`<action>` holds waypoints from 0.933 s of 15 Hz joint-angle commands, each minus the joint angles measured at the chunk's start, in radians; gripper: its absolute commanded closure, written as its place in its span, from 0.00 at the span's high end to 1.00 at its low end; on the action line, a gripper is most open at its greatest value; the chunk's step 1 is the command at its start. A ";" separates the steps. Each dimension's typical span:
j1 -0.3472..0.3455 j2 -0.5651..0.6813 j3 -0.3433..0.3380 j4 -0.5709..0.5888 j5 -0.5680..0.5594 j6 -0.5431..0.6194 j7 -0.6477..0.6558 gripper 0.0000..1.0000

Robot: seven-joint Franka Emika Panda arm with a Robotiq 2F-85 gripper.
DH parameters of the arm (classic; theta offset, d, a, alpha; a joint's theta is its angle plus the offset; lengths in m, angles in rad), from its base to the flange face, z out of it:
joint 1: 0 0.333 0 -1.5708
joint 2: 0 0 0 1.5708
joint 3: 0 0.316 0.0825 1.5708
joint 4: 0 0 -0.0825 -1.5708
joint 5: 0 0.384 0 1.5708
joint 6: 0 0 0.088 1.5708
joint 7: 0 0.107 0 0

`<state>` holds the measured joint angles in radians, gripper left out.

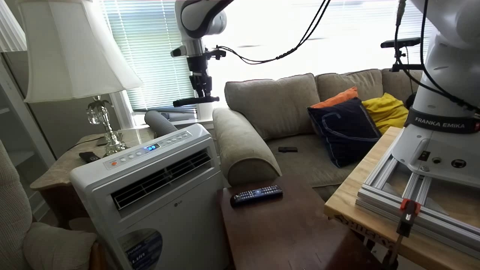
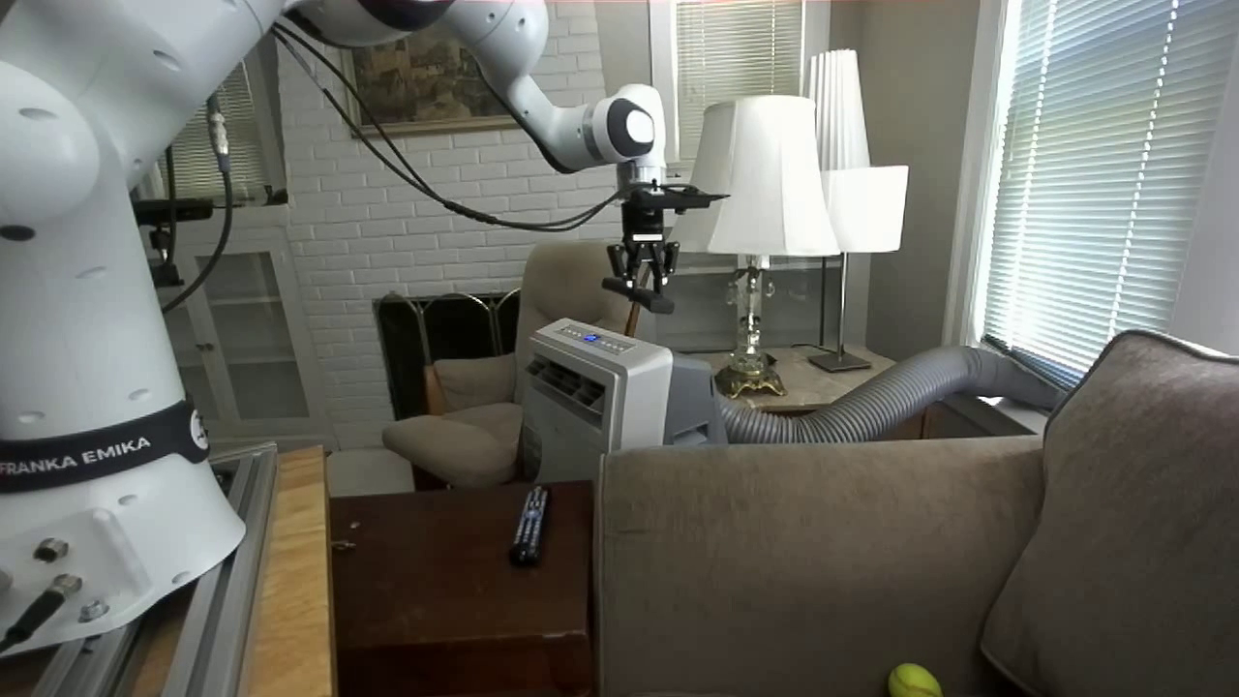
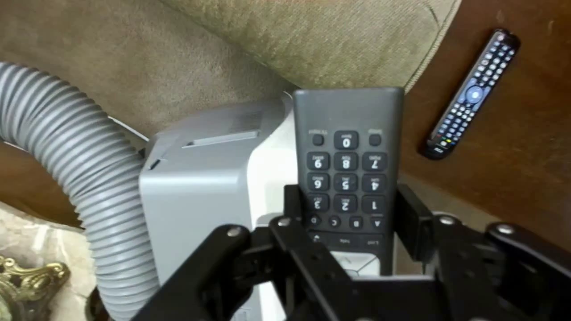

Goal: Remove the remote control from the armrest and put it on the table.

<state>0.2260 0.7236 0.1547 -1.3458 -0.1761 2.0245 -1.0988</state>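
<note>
The black remote control [image 3: 345, 178] is pinched by its long sides between the fingers [image 3: 293, 200] of my gripper [image 3: 350, 206]. In both exterior views this remote control [image 1: 193, 101] [image 2: 637, 294] lies flat across the fingertips, high in the air near the air conditioner. My gripper [image 1: 204, 95] [image 2: 645, 276] points straight down. The beige armrest [image 1: 240, 144] [image 2: 813, 542] stands apart from it, lower down. Beside the armrest is the dark-brown table [image 1: 277, 236] [image 2: 436, 590], whose top also shows at the right in the wrist view. The remote's lower end is partly hidden by the gripper.
A bluish-faced remote [image 1: 257, 195] lies on the table. A white air conditioner [image 1: 176, 180] with a grey hose [image 2: 871, 392] stands next to the armrest. Close by are a lamp [image 2: 760, 179] and its side table [image 1: 63, 168]. Another small dark remote [image 1: 287, 149] rests on the sofa seat.
</note>
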 commanded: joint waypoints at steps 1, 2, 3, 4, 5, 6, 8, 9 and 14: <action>-0.035 -0.149 0.053 -0.238 0.002 0.025 -0.063 0.28; -0.041 -0.170 0.063 -0.285 0.009 0.029 -0.071 0.28; -0.046 -0.188 0.075 -0.332 0.019 0.028 -0.083 0.28; -0.048 -0.211 0.083 -0.380 0.021 0.021 -0.089 0.28; -0.054 -0.227 0.095 -0.431 0.034 0.017 -0.098 0.28; -0.060 -0.237 0.107 -0.483 0.048 0.022 -0.107 0.28; -0.066 -0.257 0.127 -0.591 0.077 0.033 -0.119 0.28; -0.069 -0.269 0.136 -0.646 0.092 0.034 -0.125 0.28; -0.053 -0.227 0.152 -0.828 0.137 0.139 -0.059 0.28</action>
<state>0.1808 0.5131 0.2948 -2.0635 -0.0784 2.0734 -1.1878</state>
